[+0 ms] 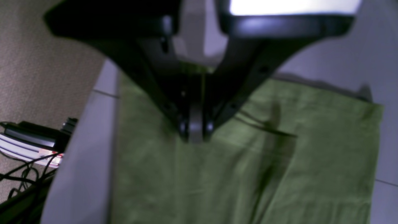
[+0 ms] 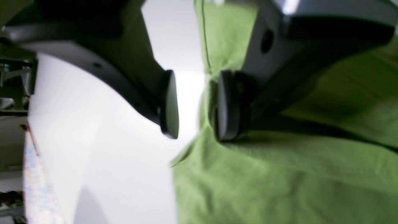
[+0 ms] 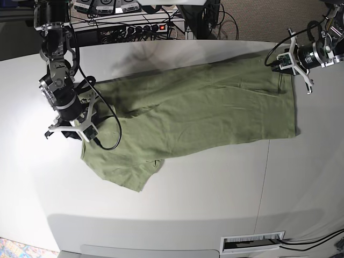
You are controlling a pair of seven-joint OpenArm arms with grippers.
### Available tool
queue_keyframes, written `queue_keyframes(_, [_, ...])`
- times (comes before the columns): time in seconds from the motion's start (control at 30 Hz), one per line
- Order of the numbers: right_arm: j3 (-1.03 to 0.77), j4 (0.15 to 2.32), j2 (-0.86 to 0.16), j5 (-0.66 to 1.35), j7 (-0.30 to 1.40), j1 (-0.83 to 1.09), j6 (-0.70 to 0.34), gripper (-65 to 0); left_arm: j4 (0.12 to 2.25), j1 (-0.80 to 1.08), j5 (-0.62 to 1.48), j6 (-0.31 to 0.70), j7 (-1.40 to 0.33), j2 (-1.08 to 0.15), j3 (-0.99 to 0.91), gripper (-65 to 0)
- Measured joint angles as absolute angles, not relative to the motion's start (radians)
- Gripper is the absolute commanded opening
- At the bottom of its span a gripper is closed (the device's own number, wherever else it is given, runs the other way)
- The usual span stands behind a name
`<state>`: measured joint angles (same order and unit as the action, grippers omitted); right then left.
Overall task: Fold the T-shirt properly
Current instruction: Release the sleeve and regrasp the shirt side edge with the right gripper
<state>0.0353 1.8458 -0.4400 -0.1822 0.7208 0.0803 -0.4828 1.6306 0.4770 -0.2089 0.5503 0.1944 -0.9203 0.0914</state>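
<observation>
The sage-green T-shirt (image 3: 199,113) lies spread and wrinkled across the white table (image 3: 188,204), with one sleeve sticking out at the front left. My right gripper (image 3: 80,135) stands at the shirt's left edge. In the right wrist view it (image 2: 197,105) is open, and the shirt's edge (image 2: 279,174) runs up between the jaws, close to the right pad (image 2: 227,105). My left gripper (image 3: 273,62) is at the shirt's far right corner. Its fingertips (image 1: 196,132) are pressed together well above the table.
A power strip and cables (image 3: 150,27) lie behind the table's far edge. In the left wrist view, carpet and a cable tangle (image 1: 31,146) show past the table edge. A slotted plate (image 3: 252,242) sits at the table's front edge.
</observation>
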Motion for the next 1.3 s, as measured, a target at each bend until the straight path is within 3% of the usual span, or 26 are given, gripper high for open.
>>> queue_keyframes(0.1, [0.035, 1.846, -0.44, -0.168, 0.729, 0.072, -0.475, -43.1, 1.631, 0.479, -0.209, 0.55, 0.194, -0.92, 0.091, -65.0])
queue_keyframes(0.33, [0.035, 1.858, -0.441, -0.074, 0.927, 0.08, -0.475, -43.0, 1.631, 0.479, -0.209, 0.55, 0.195, -0.92, 0.091, -65.0])
queue_keyframes(0.87, [0.035, 2.073, -0.41, 0.028, 0.905, 0.117, -0.472, -43.0, 1.634, 0.479, -0.208, 0.549, 0.184, -0.92, 0.091, -65.0])
queue_keyframes(1.0, [0.033, 2.075, -0.417, 0.025, 0.985, 0.133, -0.472, -43.3, 1.635, 0.484, -0.208, 0.544, 0.184, -0.92, 0.091, -65.0])
queue_keyframes(1.2, [0.033, 2.075, -0.415, -0.051, 1.001, 0.233, -0.494, -63.9, 1.636, 0.49, -0.206, 0.533, 0.185, -0.92, 0.091, -65.0])
queue_keyframes(1.3, [0.033, 2.075, -0.416, -0.094, 0.97, 0.228, -0.491, -65.0, 1.636, 0.49, -0.204, 0.448, 0.181, -0.917, 0.098, -65.0])
